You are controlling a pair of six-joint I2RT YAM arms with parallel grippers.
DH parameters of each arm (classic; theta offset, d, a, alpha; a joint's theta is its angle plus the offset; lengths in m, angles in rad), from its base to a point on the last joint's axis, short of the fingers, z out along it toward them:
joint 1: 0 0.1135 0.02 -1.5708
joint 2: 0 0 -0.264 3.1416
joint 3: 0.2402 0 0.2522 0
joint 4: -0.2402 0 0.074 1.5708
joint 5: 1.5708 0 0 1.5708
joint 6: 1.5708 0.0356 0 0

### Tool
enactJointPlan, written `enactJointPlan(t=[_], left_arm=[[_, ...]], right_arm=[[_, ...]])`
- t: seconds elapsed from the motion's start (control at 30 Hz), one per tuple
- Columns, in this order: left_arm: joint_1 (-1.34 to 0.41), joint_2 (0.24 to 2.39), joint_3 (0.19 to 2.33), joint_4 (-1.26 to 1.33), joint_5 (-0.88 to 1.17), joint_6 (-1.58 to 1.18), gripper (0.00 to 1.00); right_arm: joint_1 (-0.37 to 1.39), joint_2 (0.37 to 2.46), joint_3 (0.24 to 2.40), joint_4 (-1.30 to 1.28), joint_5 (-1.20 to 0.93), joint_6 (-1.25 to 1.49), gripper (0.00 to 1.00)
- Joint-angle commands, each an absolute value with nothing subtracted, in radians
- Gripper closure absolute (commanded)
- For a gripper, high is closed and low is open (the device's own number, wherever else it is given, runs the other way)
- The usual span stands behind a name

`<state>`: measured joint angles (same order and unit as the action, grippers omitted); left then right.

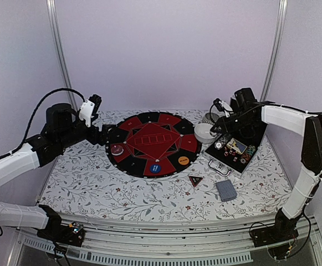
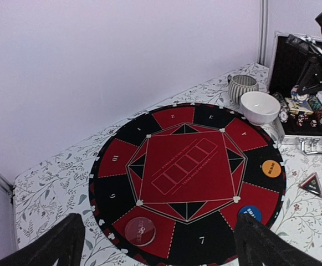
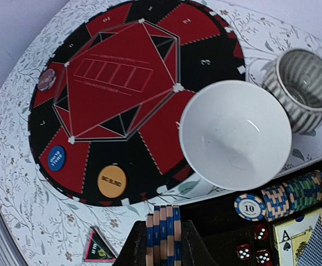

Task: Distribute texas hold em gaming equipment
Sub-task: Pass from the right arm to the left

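Your right claw (image 3: 164, 252) is pinched on a short stack of chips (image 3: 163, 224), held on edge over the case (image 1: 235, 151) just right of the mat (image 1: 152, 143). Lift straight up before swinging toward the mat. The bowl (image 3: 235, 141) sits at the mat's right rim, between the stack and the seats, and a low sweep would likely clip it. Keep the squeeze even, since an end chip could slip, and aim for a wedge not already taken by the orange disc (image 3: 112, 181) or the blue disc (image 3: 56, 157) on the mat's near right side. Your left claw (image 2: 159, 221) hangs wide and empty over the mat's near left edge, so leave it clear of the drop. The fingers (image 3: 134, 249) cover the stack's lower part, so you cannot count the chips or confirm all are caught. Whether the bowl rests on the mat is unclear. The marker (image 3: 98, 247) lies just off the mat's near right rim, and the deck (image 1: 226, 190) beyond it shows only its back.
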<state>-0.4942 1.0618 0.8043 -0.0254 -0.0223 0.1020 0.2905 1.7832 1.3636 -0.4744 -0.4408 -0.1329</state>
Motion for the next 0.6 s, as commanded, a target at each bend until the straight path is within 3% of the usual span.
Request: enactJointPlan(t=[0.0,0.17,0.33,0.57], left_arm=[[-0.498,1.035,0.784,0.031,0.201,0.147,0.12],[-0.669,0.986,0.725,0.088,0.364,0.319,0.15],[-0.858,1.017,0.726,0.06,0.201,0.478,0.05],[-0.907,1.152,0.725,-0.006,0.152,0.496,0.02]], right_arm=[[0.408,1.724,1.431,-0.547,-0.423,0.027,0.98],[0.555,1.757,1.465,-0.507,-0.549,0.296,0.98],[0.729,1.852,1.53,-0.412,-0.668,0.415,0.98],[0.837,1.983,1.559,-0.227,-0.795,0.543,0.98]])
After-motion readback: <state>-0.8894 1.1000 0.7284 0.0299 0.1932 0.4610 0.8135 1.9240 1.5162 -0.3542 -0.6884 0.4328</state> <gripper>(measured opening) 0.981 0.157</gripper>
